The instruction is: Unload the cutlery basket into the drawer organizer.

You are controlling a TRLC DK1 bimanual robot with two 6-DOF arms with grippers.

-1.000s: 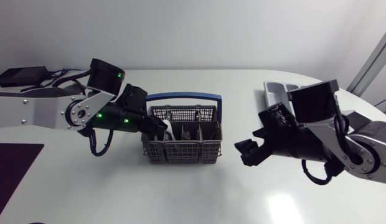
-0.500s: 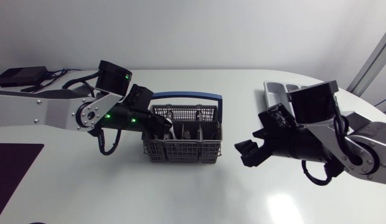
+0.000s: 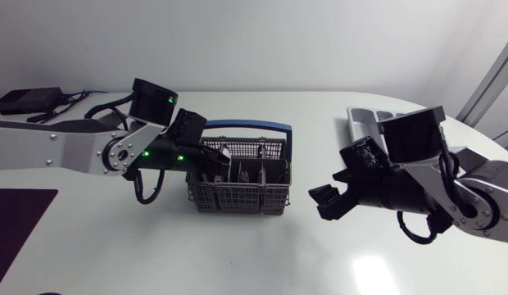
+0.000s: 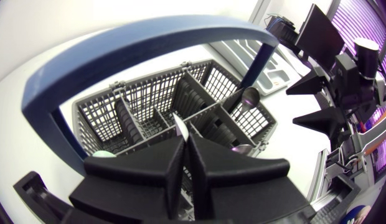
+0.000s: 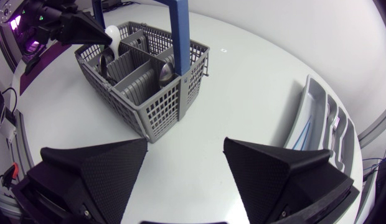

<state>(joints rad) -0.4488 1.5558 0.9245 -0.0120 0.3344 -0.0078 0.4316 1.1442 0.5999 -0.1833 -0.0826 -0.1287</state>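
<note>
A white table (image 3: 238, 254) is seen from above, with an arm coming in from each side. The left arm (image 3: 57, 147) is stretched toward the middle, and the right arm (image 3: 451, 184) is held low over the table's right half.

The grey basket (image 3: 242, 197) is set upright near the middle of the table, with its blue handle (image 3: 242, 127) arched over it. The organizer (image 3: 362, 123) lies at the table's far right, well apart from the basket and partly hidden behind the right arm.

The left gripper (image 3: 211, 166) is placed over the basket's left compartments, under the handle. Its fingers are drawn almost together and clamped on a thin pale utensil (image 4: 180, 126). A rounded white end shows at the fingertips, so it may be a spoon, though the kind cannot be told for sure.

The right gripper (image 5: 185, 146) is held beside the basket, clear of it. Its fingers are spread wide with nothing between them.

A spoon (image 5: 166, 72) is stood in a compartment next to the handle's post, bowl upward.
</note>
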